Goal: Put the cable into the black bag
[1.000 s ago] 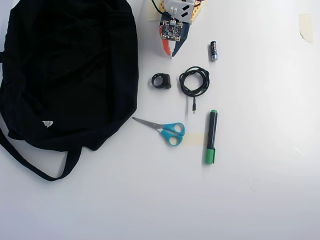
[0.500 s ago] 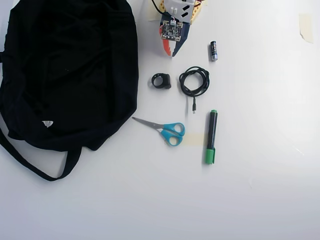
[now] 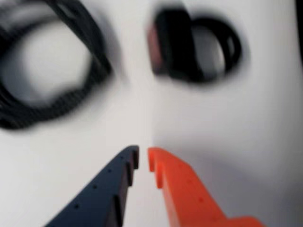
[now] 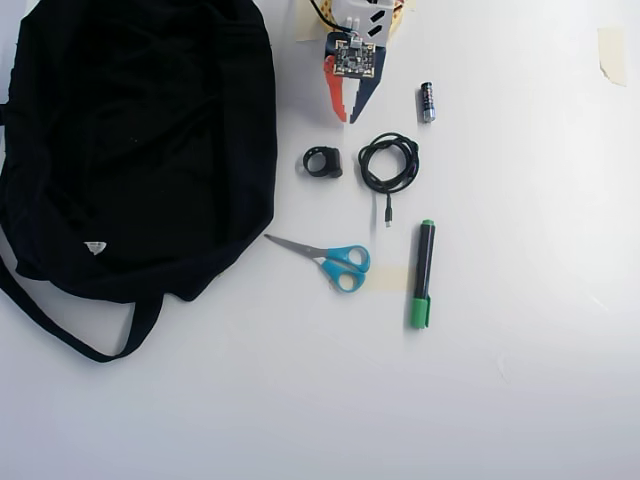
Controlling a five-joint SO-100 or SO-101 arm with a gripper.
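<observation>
The black cable lies coiled on the white table, its plug end trailing toward the marker. In the wrist view the cable is a blurred loop at upper left. The black bag lies open and slumped at the left of the overhead view, apart from the cable. My gripper hovers at the top centre, just above the cable and a small black ring-shaped object. Its dark blue finger and orange finger stand almost together in the wrist view, with nothing between them.
Blue-handled scissors lie below the ring object. A green marker lies to their right. A small battery sits right of the gripper. The ring object shows blurred at the top centre of the wrist view. Tape is stuck at upper right.
</observation>
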